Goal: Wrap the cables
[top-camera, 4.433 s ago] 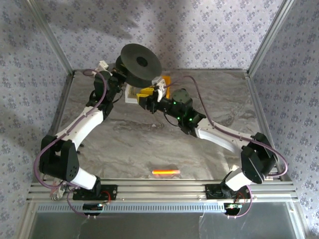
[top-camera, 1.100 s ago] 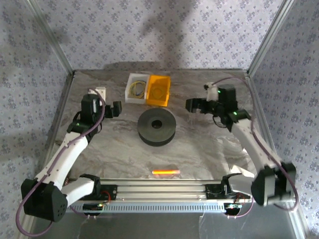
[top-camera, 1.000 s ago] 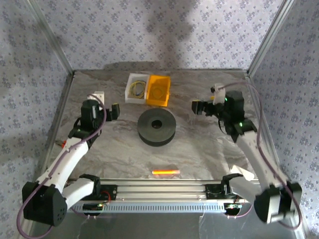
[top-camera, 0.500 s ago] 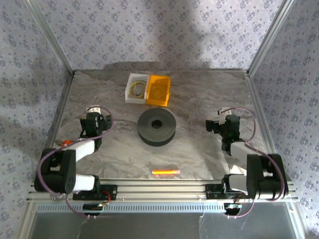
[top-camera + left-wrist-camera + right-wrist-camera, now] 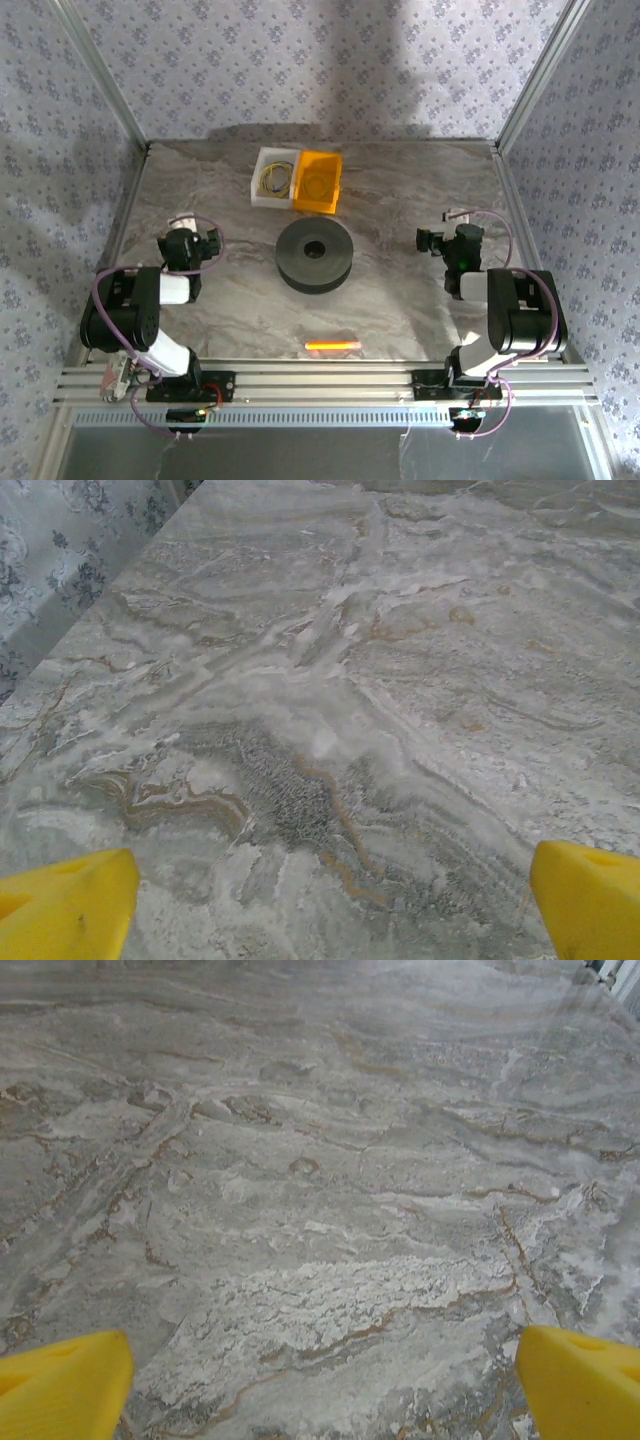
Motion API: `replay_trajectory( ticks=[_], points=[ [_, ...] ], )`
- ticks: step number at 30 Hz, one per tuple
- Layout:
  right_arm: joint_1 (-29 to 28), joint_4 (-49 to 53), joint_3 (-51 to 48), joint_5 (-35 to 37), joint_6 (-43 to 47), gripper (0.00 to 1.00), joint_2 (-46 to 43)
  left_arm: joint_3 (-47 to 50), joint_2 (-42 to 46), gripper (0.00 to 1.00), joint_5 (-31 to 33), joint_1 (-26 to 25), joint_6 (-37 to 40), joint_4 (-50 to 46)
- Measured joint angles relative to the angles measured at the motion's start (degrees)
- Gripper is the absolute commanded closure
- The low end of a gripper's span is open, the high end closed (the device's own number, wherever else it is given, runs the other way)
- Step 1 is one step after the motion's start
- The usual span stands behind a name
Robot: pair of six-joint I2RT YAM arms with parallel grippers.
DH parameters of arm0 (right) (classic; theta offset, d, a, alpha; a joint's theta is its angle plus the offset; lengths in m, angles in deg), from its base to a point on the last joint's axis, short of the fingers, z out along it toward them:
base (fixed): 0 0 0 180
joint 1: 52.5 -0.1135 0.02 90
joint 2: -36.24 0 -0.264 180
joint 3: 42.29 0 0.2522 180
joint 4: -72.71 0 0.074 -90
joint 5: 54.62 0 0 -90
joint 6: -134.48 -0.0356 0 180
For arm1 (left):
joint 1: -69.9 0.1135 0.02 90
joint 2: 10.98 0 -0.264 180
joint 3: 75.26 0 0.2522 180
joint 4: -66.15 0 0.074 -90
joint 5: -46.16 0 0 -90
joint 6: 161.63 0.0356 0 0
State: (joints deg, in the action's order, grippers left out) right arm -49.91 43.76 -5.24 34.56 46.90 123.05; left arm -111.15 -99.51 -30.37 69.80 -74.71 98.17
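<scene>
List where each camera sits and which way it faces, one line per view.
Top external: above and behind the bases, looking down on the grey marble-patterned table, black round spool, folded left arm and right arm.
Left wrist: on the left arm, facing down and forward across the table; the open left claw shows yellow fingertips at the bottom corners.
Right wrist: likewise on the right arm; open right claw.
Shared: all three see the marble table.

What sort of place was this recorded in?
Probably a lab robot cell: left arm and right arm bolted to an aluminium rail, on a marble-patterned tabletop enclosed by floral-patterned walls.
</scene>
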Motion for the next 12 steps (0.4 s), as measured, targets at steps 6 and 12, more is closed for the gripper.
replay_trajectory(
  ticks=[6,12],
  points=[
    [0.00,-0.87,-0.02,-0.02,-0.02,0.00,0.00,0.00,0.00,0.00,-0.22,-0.02,0.02,0.74],
    [0.02,-0.87,-0.02,-0.02,-0.04,0.00,0.00,0.00,0.00,0.00,-0.22,-0.02,0.02,0.76]
  ],
)
